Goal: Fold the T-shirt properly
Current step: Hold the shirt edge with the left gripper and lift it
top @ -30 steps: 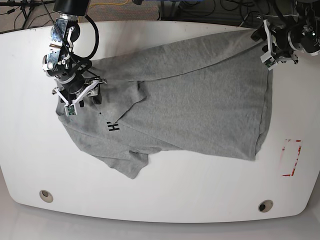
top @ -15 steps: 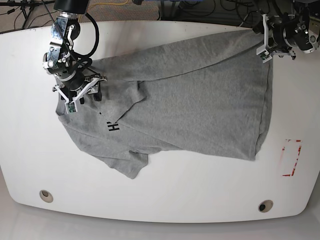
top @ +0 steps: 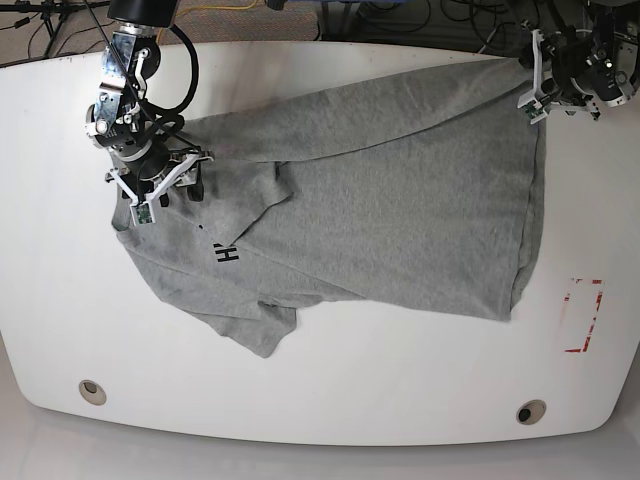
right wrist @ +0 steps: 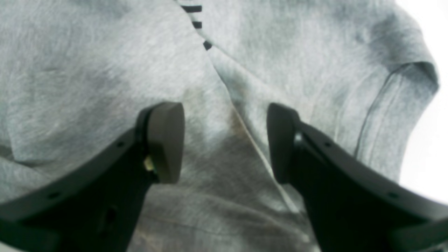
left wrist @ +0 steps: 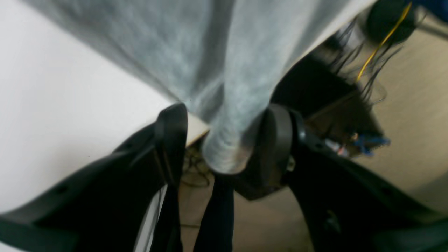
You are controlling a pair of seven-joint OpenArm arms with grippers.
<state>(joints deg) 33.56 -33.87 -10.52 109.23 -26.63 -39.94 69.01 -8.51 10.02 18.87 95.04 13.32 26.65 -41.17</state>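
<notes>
The heather-grey T-shirt (top: 400,200) lies spread and partly folded over on the white table, with black letters (top: 228,253) near its left side. My left gripper (top: 533,85) is at the shirt's far right corner, by the table's back edge. In the left wrist view the left gripper (left wrist: 224,140) is open, and a bunched corner of the T-shirt (left wrist: 227,147) lies between its fingers, against the right-hand one. My right gripper (top: 155,195) hovers over the shirt's left end. Close up, the right gripper (right wrist: 225,140) is open, straddling a fold line of the T-shirt (right wrist: 87,70).
The white table (top: 400,380) has two round holes (top: 92,391) (top: 531,411) near its front edge. A red marked rectangle (top: 583,315) sits at the right. Cables and equipment (top: 400,20) lie on the floor beyond the far edge.
My left gripper has shifted down and back towards the table's far right corner, along the shirt's corner. My right gripper has stayed almost still. The shirt has hardly moved.
</notes>
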